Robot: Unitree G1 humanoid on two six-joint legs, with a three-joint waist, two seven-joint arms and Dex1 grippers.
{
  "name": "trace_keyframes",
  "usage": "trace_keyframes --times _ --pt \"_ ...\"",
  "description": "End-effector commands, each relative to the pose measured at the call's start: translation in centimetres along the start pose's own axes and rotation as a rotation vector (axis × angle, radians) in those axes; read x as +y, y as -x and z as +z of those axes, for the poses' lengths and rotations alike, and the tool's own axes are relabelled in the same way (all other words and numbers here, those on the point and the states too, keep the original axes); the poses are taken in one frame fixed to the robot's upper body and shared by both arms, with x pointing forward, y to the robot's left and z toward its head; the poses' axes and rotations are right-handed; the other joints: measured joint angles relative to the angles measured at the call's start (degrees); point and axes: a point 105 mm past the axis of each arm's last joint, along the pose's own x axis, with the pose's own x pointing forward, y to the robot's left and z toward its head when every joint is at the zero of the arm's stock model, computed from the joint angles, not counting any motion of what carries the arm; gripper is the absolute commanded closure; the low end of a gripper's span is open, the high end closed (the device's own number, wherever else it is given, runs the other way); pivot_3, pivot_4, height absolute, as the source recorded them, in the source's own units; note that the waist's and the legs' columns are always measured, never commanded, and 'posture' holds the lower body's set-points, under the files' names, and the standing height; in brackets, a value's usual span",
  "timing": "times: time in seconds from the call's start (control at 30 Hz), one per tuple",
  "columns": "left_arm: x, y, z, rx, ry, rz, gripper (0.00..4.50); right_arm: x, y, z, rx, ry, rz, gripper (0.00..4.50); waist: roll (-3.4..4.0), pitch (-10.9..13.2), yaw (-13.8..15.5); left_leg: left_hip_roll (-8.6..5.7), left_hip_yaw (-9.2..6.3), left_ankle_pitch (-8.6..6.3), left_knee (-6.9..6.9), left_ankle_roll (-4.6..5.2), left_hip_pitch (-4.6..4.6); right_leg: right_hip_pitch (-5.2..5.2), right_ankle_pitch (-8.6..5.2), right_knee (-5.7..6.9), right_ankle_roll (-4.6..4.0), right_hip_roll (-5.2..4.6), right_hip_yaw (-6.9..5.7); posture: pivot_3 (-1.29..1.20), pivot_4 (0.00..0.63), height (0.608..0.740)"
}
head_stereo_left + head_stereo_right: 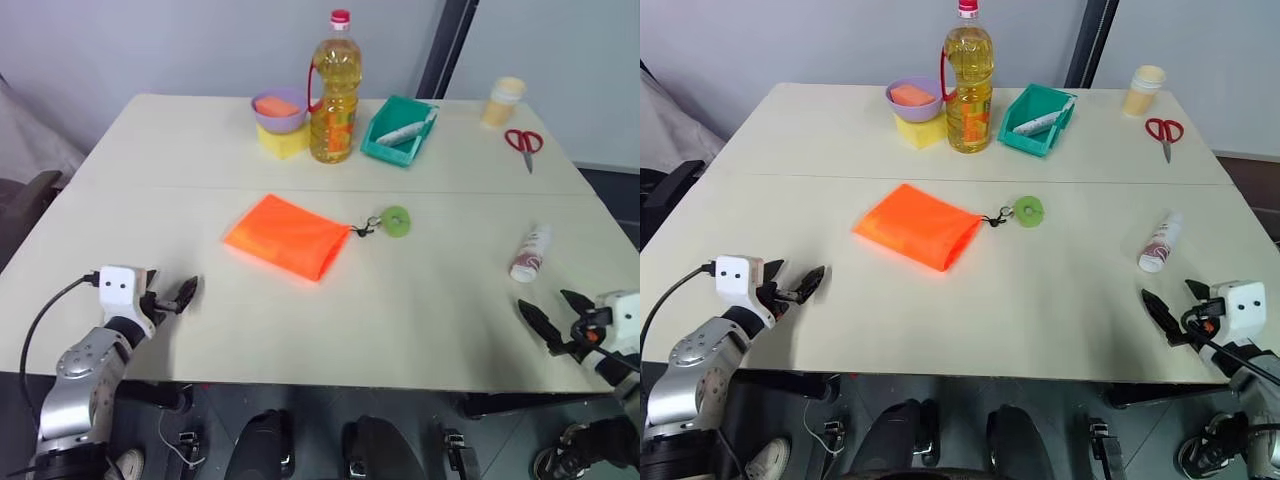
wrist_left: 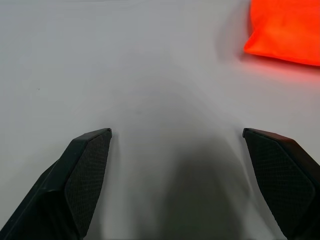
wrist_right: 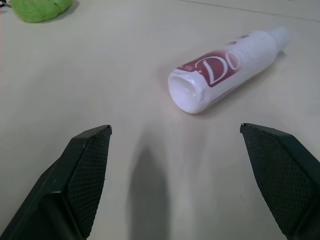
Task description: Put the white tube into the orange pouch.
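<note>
The white tube (image 1: 530, 253), with a reddish band and red print, lies on its side on the table's right part. My right gripper (image 1: 545, 303) hovers open just in front of it near the front edge, and the tube (image 3: 230, 67) sits a little beyond and between the fingertips. The orange pouch (image 1: 288, 236) lies flat at the table's middle, its black cord running to a green disc (image 1: 397, 221). My left gripper (image 1: 172, 290) is open and empty at the front left, with a corner of the pouch (image 2: 285, 30) ahead of it to the right.
At the back stand a bottle of oil (image 1: 334, 90), a purple bowl (image 1: 280, 108) on a yellow block, and a teal bin (image 1: 385, 152) holding another white tube. A cup (image 1: 503, 100) and red scissors (image 1: 524, 143) lie at the back right.
</note>
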Motion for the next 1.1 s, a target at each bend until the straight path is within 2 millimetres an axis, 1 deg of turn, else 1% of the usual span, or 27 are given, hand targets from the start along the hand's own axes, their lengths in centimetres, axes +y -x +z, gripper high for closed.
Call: trace_keyframes --times 0.03,0.17,0.27,0.37,0.47,0.53,0.57,0.63,0.7,0.73,0.77,0.83,0.87,0.93,0.97,1.07,1.1 --pt "-0.3 0.2 1.7 -0.068 -0.010 -0.015 0.00 0.2 -0.2 1.6 -0.049 0.028 0.003 0.20 0.00 0.00 0.00 0.00 0.00 0.00 0.00 0.00 0.00 0.00 0.00 0.00 0.00 0.00 0.00 0.00 0.150 0.737" --pt "-0.5 0.0 1.9 -0.073 0.010 -0.028 0.00 0.5 -0.3 2.0 -0.058 0.027 0.013 0.20 0.00 0.00 0.00 0.00 0.00 0.00 0.02 0.00 0.01 0.01 0.00 0.02 0.01 0.01 0.00 0.00 0.150 0.737" --pt "-0.8 -0.3 2.0 -0.066 -0.003 -0.038 0.00 1.1 -0.8 2.7 -0.072 0.029 0.042 0.20 0.00 0.00 0.00 0.00 0.00 0.00 0.03 0.00 0.06 0.07 0.01 0.03 0.02 0.01 -0.01 0.00 0.150 0.737" --pt "-1.6 -0.7 2.8 -0.084 -0.004 -0.071 0.00 2.0 -1.3 3.4 -0.089 0.026 0.088 0.20 0.00 0.00 0.00 0.00 0.00 0.01 0.04 0.00 0.06 0.07 0.01 0.05 0.02 0.01 -0.01 0.00 0.150 0.737" --pt "-3.0 -0.9 3.9 -0.116 0.007 -0.129 0.00 3.0 -1.8 4.1 -0.100 0.036 0.133 0.20 0.00 0.00 -0.01 0.00 0.00 0.01 0.09 0.01 0.06 0.08 0.01 0.09 0.03 0.01 -0.01 0.00 0.150 0.737" --pt "-4.9 -1.2 4.8 -0.126 -0.011 -0.213 0.00 4.2 -2.3 5.0 -0.118 0.049 0.184 0.20 0.00 0.00 0.03 -0.01 0.00 0.01 0.09 0.01 0.06 0.09 0.02 0.09 0.03 0.01 -0.01 0.00 0.150 0.737" --pt "-6.3 -1.4 5.4 -0.127 -0.031 -0.269 0.00 5.0 -2.5 5.4 -0.125 0.059 0.216 0.20 0.00 0.00 0.06 0.00 0.00 0.01 0.10 0.00 0.06 0.10 0.02 0.09 0.04 0.01 -0.02 0.00 0.150 0.737" --pt "-8.1 -1.7 5.9 -0.118 -0.068 -0.341 0.00 6.0 -2.7 5.9 -0.133 0.070 0.257 0.20 0.00 0.00 0.11 -0.01 -0.01 0.01 0.11 0.00 0.07 0.11 0.02 0.12 0.04 0.02 -0.03 0.00 0.150 0.737" --pt "-10.5 -2.4 6.2 -0.082 -0.155 -0.408 0.00 7.5 -2.8 6.4 -0.140 0.086 0.312 0.20 0.00 0.00 0.18 -0.01 -0.01 0.02 0.12 0.00 0.07 0.13 0.03 0.12 0.05 0.02 -0.03 0.00 0.150 0.737" --pt "-12.0 -2.6 6.4 -0.071 -0.202 -0.453 0.00 8.4 -2.9 6.5 -0.140 0.100 0.343 0.20 0.00 0.00 0.24 -0.01 -0.01 0.02 0.12 0.01 0.09 0.15 0.03 0.12 0.05 0.03 -0.04 0.00 0.150 0.737" --pt "-12.9 -2.8 6.6 -0.064 -0.233 -0.481 0.00 8.9 -2.9 6.6 -0.139 0.108 0.361 0.20 0.00 0.00 0.26 -0.01 -0.02 0.02 0.13 0.01 0.09 0.16 0.03 0.13 0.05 0.04 -0.04 0.00 0.150 0.737" --pt "-14.6 -3.4 7.0 -0.059 -0.289 -0.495 0.00 9.9 -3.0 6.8 -0.143 0.119 0.390 0.20 0.00 0.00 0.17 -0.02 -0.01 0.02 0.13 0.01 0.10 0.18 0.04 0.12 0.07 0.05 -0.03 0.00 0.150 0.737" --pt "-15.9 -3.6 7.4 -0.061 -0.323 -0.521 0.00 10.5 -3.1 7.0 -0.151 0.119 0.410 0.20 0.00 0.00 0.16 -0.02 -0.01 0.02 0.14 0.01 0.09 0.18 0.04 0.11 0.08 0.06 -0.03 0.00 0.150 0.737" --pt "-17.8 -4.3 7.9 -0.057 -0.421 -0.515 0.00 11.6 -3.3 7.3 -0.164 0.116 0.444 0.20 -0.01 0.00 0.17 -0.02 -0.02 0.03 0.15 0.01 0.09 0.18 0.04 0.12 0.08 0.08 -0.03 0.00 0.150 0.737" --pt "-18.8 -4.6 8.2 -0.059 -0.437 -0.521 0.00 12.0 -3.4 7.3 -0.167 0.114 0.459 0.20 0.00 0.00 0.18 -0.02 -0.03 0.03 0.15 0.01 0.09 0.18 0.04 0.12 0.08 0.10 -0.03 0.00 0.150 0.737" --pt "-20.2 -5.3 8.9 -0.060 -0.449 -0.498 0.00 12.7 -3.6 7.1 -0.166 0.108 0.479 0.20 0.00 0.00 0.10 -0.01 -0.04 0.04 0.18 0.00 0.09 0.19 0.05 0.12 0.09 0.14 -0.02 0.00 0.150 0.737" --pt "-21.0 -5.5 9.2 -0.065 -0.464 -0.504 0.00 12.9 -3.7 6.8 -0.162 0.106 0.488 0.20 0.00 0.00 0.11 -0.01 -0.04 0.04 0.18 0.00 0.09 0.19 0.05 0.12 0.09 0.15 -0.02 0.00 0.150 0.737"
